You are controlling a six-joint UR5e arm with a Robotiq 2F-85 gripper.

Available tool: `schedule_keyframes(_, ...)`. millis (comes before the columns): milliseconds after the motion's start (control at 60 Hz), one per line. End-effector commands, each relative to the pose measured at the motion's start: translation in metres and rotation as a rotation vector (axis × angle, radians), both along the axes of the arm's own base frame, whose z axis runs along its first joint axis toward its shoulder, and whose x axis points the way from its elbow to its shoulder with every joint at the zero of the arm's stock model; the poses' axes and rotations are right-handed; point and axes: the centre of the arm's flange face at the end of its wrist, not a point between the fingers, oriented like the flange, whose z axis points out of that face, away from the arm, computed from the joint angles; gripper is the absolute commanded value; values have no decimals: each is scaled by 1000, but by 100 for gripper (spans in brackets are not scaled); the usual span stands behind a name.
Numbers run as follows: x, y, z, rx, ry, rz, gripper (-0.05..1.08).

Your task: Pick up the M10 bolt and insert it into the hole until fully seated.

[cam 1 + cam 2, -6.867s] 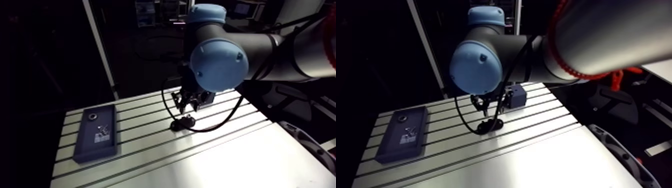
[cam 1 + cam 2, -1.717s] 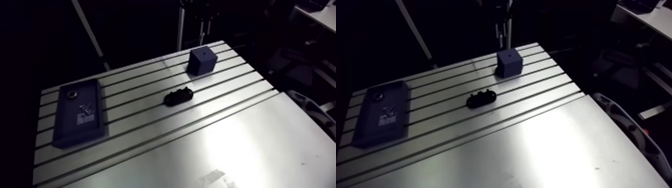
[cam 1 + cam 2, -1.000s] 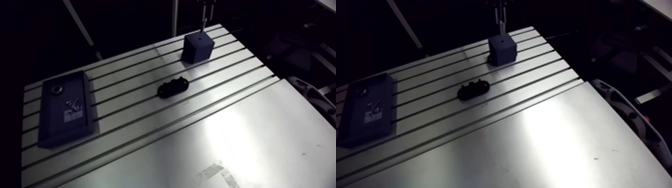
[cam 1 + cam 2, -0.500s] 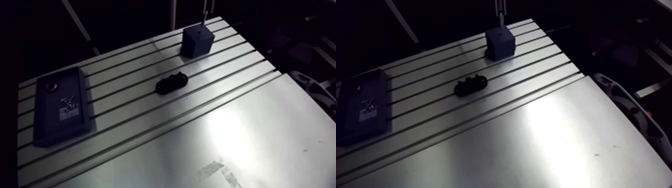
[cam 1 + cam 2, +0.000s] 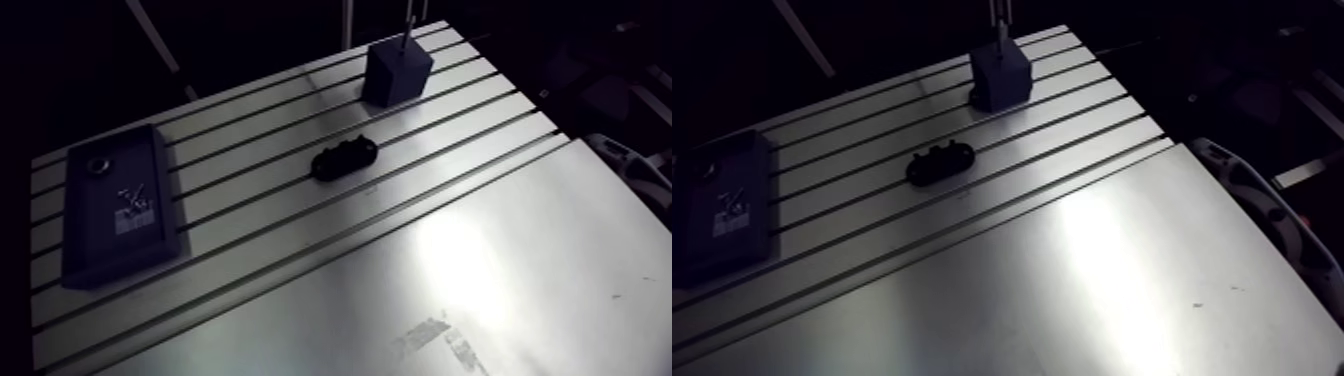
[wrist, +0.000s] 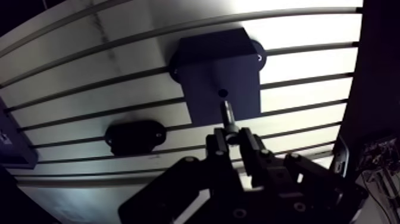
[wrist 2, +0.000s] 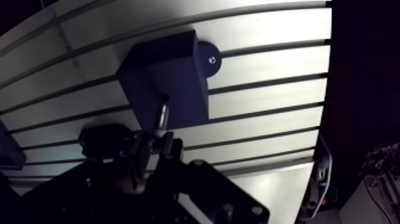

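Aluminium slots run across the table point(image 5: 260, 215). At its left end in the arm view a dark blue tray point(image 5: 95, 255) lies flat on the slats. Inside the tray are a small metal ring point(image 5: 97, 165) near the far end, a few loose screws point(image 5: 133, 196) around the middle and a pale label point(image 5: 130, 222) just beside them. Near the middle of the table, well apart from the tray, lies a black oblong part point(image 5: 345, 160) with a bumpy top. Further right, near the far edge, a dark blue block point(image 5: 397, 75) stands upright, with one round hole point(image 6: 222, 93) in its top face. A round tab point(image 7: 208, 59) sticks out at the foot of the block on the side away from the gripper. The bolt point(image 6: 228, 115) hangs over that block. In the arm view it shows as a thin bright stem coming down from the top edge to the block's top. In the wrist view the gripper point(image 6: 233, 142) is clenched on the bolt's head end, one finger on each side, and the shank points at the hole. Its tip sits in line with the opening and very close to it; whether it has entered cannot be told. Right of the slots the table is a smooth plate point(image 5: 520, 260).
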Motion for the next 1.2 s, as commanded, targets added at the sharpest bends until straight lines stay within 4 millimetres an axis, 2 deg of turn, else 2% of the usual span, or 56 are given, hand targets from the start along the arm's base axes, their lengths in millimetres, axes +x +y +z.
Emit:
schedule_keyframes(17,-2,2,-5,0,-3,-3,107)
schedule_keyframes(417,-3,2,-2,2,-2,-2,107)
schedule_keyframes(1200,-4,-1,-9,-3,-10,2,107)
